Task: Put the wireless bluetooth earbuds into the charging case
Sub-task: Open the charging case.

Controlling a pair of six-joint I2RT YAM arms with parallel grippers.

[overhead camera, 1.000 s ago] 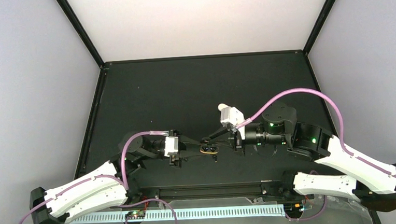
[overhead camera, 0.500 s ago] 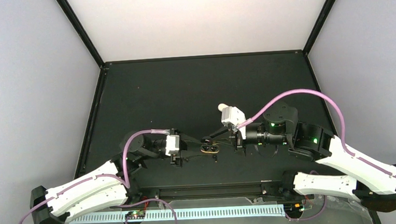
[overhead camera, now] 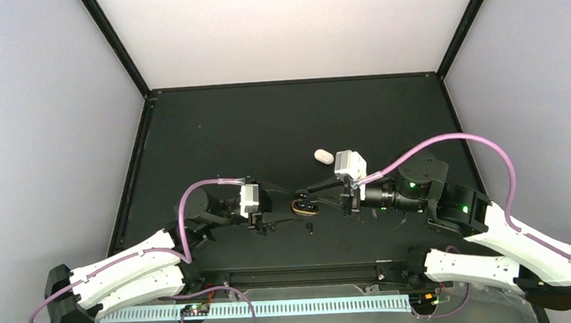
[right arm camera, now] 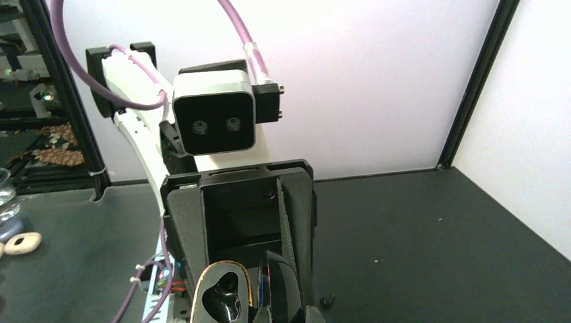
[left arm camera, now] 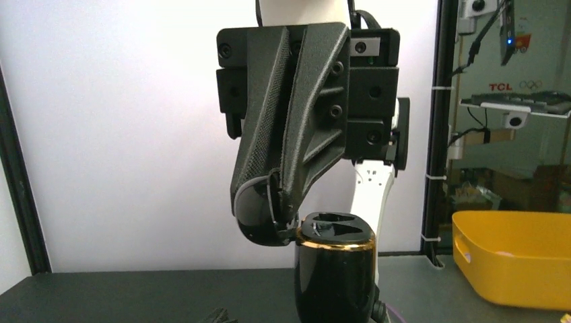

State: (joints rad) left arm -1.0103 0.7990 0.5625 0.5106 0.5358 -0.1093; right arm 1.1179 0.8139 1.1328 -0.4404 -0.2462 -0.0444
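From above, the black, gold-rimmed charging case [overhead camera: 302,205] stood between the grippers. The left gripper [overhead camera: 289,211] had its fingers parted on either side of it. The right gripper [overhead camera: 316,192] was closed at its far edge. A tiny black earbud [overhead camera: 310,226] lay on the table [overhead camera: 265,125] just on the arms' side of the case, and a white oval [overhead camera: 324,156] lay farther back.

The left wrist view showed the case upright with two hollows on top, their contents unclear, and its glossy lid [left arm camera: 256,215] pinched by the right gripper.

The right wrist view showed that lid clamped, with the open case beside it.
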